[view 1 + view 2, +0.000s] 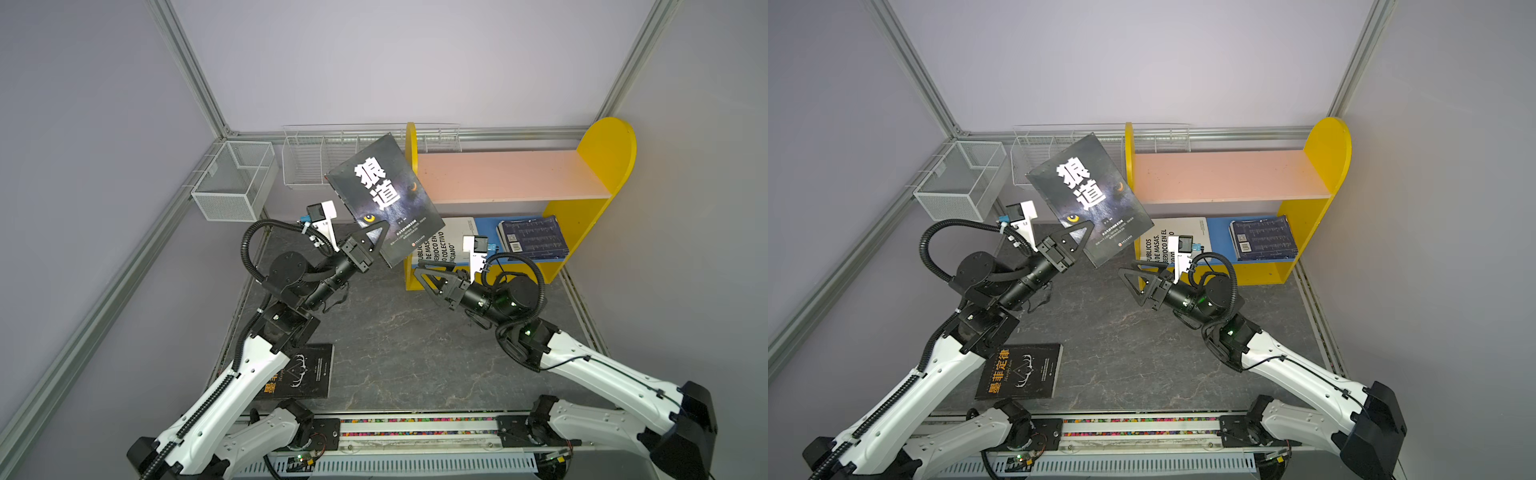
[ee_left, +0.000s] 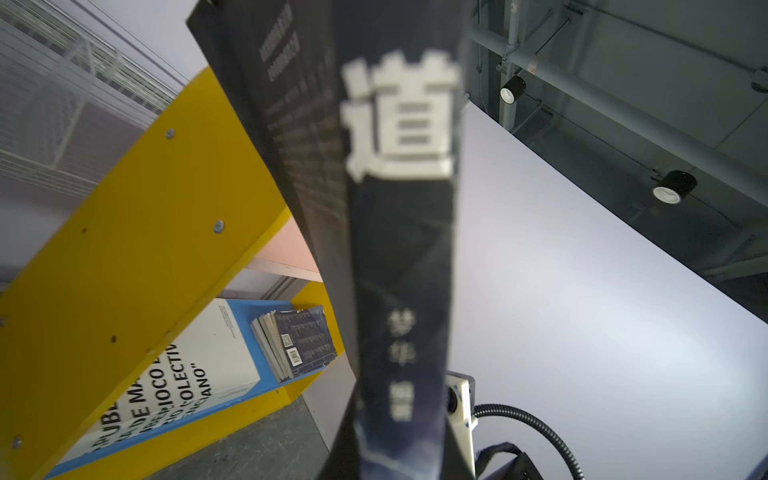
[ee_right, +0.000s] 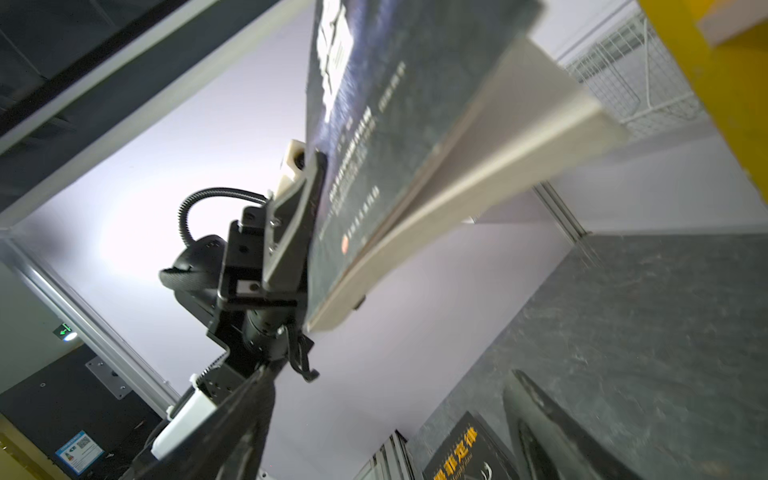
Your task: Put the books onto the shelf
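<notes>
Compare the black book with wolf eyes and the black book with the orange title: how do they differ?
The wolf-eye book is held tilted in the air by the left gripper; the orange-title book lies flat on the table. The wolf-eye book has a white title; the orange-title book shows white antlers. Both are dark, Chinese-titled, and not on the shelf.

Pale lilac walls (image 1: 374, 62) meet at aluminium posts (image 1: 189, 66). The bench (image 1: 395, 353) is dark grey with a marbled pattern. A white mesh basket (image 1: 226, 205) stands at ten o'clock and a wire basket (image 1: 303, 166) at eleven. Overhead, two black spot lamps (image 2: 673, 187) sit beside grey pipework (image 2: 623, 112).
</notes>
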### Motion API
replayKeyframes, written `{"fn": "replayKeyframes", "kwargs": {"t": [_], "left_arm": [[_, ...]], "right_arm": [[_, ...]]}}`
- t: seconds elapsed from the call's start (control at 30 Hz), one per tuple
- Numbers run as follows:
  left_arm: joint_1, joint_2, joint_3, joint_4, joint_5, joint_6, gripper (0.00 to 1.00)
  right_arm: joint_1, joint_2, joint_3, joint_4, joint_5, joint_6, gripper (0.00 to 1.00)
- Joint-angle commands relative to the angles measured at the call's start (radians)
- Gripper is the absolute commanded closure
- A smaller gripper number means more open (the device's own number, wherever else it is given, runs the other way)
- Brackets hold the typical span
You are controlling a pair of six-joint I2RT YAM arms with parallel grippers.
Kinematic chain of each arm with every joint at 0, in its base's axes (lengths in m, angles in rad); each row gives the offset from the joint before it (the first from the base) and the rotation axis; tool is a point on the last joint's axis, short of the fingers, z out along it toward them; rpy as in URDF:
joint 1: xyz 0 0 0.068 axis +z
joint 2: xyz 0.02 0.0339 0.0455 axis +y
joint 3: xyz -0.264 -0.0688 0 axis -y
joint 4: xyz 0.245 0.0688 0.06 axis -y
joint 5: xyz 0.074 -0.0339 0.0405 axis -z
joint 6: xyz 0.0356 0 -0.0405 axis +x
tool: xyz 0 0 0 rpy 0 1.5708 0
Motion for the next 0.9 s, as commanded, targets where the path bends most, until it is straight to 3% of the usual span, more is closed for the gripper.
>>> {"fn": "replayKeyframes", "kwargs": {"t": [0.0,0.3,0.57,0.87], "left_arm": [[-0.013,-0.007,0.008,0.228,-0.036,-0.045,1.00],[-0.051,0.019,-0.020,0.288,-0.053,-0.082,1.00],[-0.058,0.039,-0.039,0.309,-0.067,-0.097,1.00],[-0.059,0.061,-0.014,0.304,-0.069,-0.090,1.00]], "right_arm": [[0.003,0.035,-0.001,0.179,0.040,0.032,0.11],[0.003,0.100,0.055,0.272,0.119,0.033,0.09],[0.003,0.143,0.121,0.331,0.062,0.026,0.03],[0.000,0.137,0.124,0.282,0.083,0.014,0.00]]}}
